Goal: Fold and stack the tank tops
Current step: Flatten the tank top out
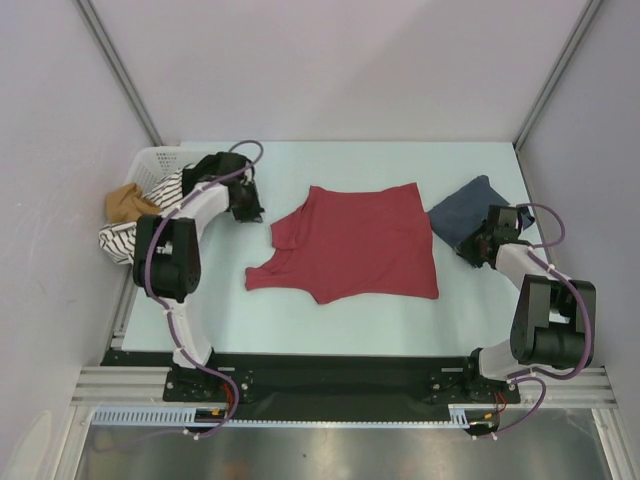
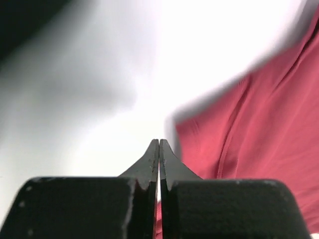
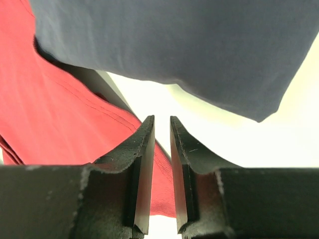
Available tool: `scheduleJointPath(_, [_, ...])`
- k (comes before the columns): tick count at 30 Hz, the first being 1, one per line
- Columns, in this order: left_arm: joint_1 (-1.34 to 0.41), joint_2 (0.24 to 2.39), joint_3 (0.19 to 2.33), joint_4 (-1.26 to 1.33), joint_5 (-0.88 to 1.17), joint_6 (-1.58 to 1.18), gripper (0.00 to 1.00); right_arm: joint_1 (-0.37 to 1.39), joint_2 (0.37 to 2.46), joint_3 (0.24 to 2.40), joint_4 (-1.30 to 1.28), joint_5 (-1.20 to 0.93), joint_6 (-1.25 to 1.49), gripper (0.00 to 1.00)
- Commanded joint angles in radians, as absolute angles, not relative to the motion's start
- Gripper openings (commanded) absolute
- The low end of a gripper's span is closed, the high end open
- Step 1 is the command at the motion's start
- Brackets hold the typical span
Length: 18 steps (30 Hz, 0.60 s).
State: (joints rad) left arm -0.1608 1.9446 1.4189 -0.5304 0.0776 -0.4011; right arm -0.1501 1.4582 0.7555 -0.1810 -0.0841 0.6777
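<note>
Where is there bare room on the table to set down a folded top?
Bare table lies between the red tank top and the arm bases, and between it and the back wall. Crowded: the basket at left, the blue-grey tank top at right.

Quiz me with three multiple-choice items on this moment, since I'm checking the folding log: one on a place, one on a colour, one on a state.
1. Where does the blue-grey tank top lie?
A. In a basket
B. Right of the red tank top, by the right gripper
C. Across the left arm's base

2. What colour is the top spread flat between the arms?
A. Green
B. Red
C. Black

3. How is the left gripper?
A. Wide open
B. Clamped on the blue-grey top
C. Shut, holding nothing

Answers: 1 B, the top view shows it lying compact at the far right. 2 B, it is brick red in every view. 3 C, its wrist view shows the fingers pressed together with no cloth between.
</note>
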Motion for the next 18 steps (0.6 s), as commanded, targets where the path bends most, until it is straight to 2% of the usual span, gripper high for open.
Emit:
scheduleJointPath(1, [-0.115,1.913,1.517,-0.469,0.186,-0.419,0.01,-0.149,1.428,0.744,-0.156,-0.109,0.664,0.23])
scheduleJointPath(3, [-0.115,1.943,1.558,-0.468,0.210,-0.426,0.02,-0.147,1.428,0.741,-0.152,-0.113,0.666,0.23])
scheduleJointPath(4, [-0.121,1.948,1.572,-0.469,0.239,-0.423,0.08,-0.147,1.428,0.739,-0.150,-0.120,0.666,0.23])
scheduleJointPath(5, [-0.152,1.931,1.568,-0.468,0.248,-0.417,0.27,-0.147,1.428,0.738,-0.150,-0.121,0.663,0.24])
scheduleJointPath(6, [-0.176,1.913,1.559,-0.472,0.215,-0.396,0.39,-0.146,1.425,0.739,-0.152,-0.120,0.658,0.24])
scheduleJointPath(7, [-0.204,1.893,1.525,-0.477,0.171,-0.384,0.56,-0.147,1.425,0.733,-0.153,-0.118,0.657,0.25])
scheduleJointPath(10, [-0.316,1.815,1.447,-0.492,0.032,-0.361,0.68,-0.149,1.425,0.729,-0.143,-0.123,0.649,0.25])
scheduleJointPath(13, [-0.391,1.767,1.387,-0.502,-0.061,-0.370,0.69,-0.144,1.424,0.710,-0.121,-0.138,0.647,0.25])
scheduleJointPath(15, [-0.423,1.759,1.361,-0.502,-0.092,-0.373,0.67,-0.137,1.416,0.677,-0.085,-0.152,0.647,0.25])
scheduleJointPath(18, [-0.437,1.784,1.338,-0.500,-0.109,-0.380,0.55,-0.112,1.364,0.594,-0.009,-0.167,0.652,0.29])
